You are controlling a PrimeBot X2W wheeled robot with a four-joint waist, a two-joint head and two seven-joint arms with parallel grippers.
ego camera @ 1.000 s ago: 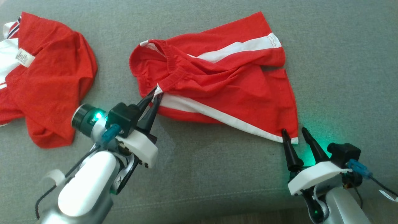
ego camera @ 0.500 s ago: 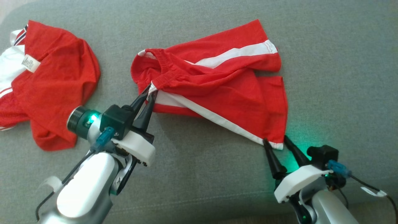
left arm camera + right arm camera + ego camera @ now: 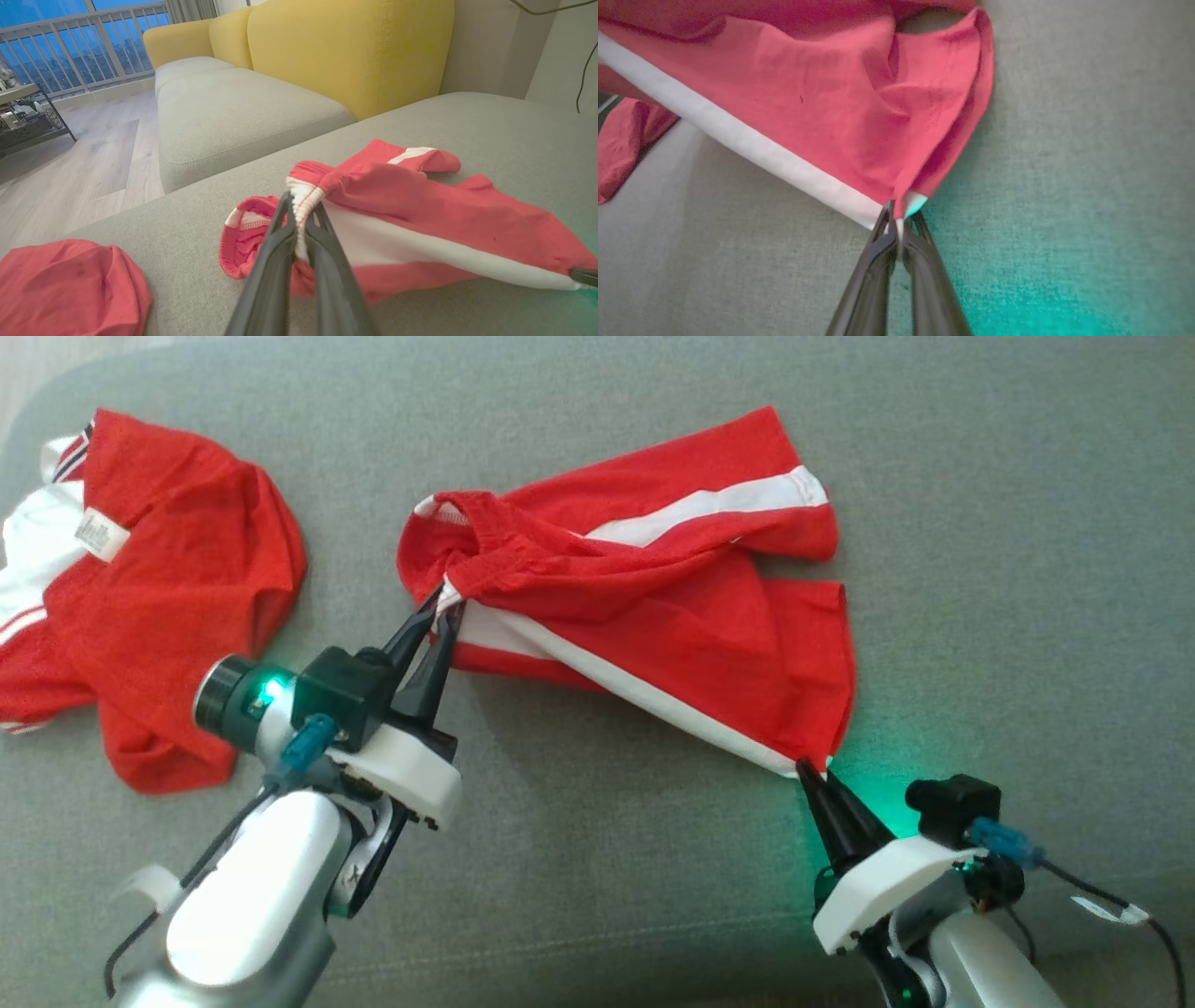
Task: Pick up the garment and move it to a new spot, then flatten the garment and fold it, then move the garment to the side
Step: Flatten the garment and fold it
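The garment (image 3: 672, 616) is a pair of red shorts with white side stripes, lying rumpled across the middle of the grey cushion (image 3: 597, 859). My left gripper (image 3: 444, 607) is shut on the elastic waistband at the garment's left end; the left wrist view shows the waistband (image 3: 303, 196) pinched between the fingers of that gripper (image 3: 299, 219). At the lower right, my right gripper (image 3: 810, 770) is shut on the hem corner of one leg. In the right wrist view the white-striped corner (image 3: 901, 205) is nipped between the tips of the right gripper (image 3: 896, 224). The cloth (image 3: 822, 102) lies rumpled between the two grips.
A second red and white garment (image 3: 149, 588) lies bunched at the left of the cushion, with its red bulk (image 3: 70, 284) in the left wrist view. Beyond the cushion's far edge stand a yellow sofa (image 3: 345, 46) and wooden floor (image 3: 84, 154).
My right gripper closed on the hem corner, which it straddled open before. The head camera shifted, sliding the whole picture. The left grip on the waistband is unchanged.
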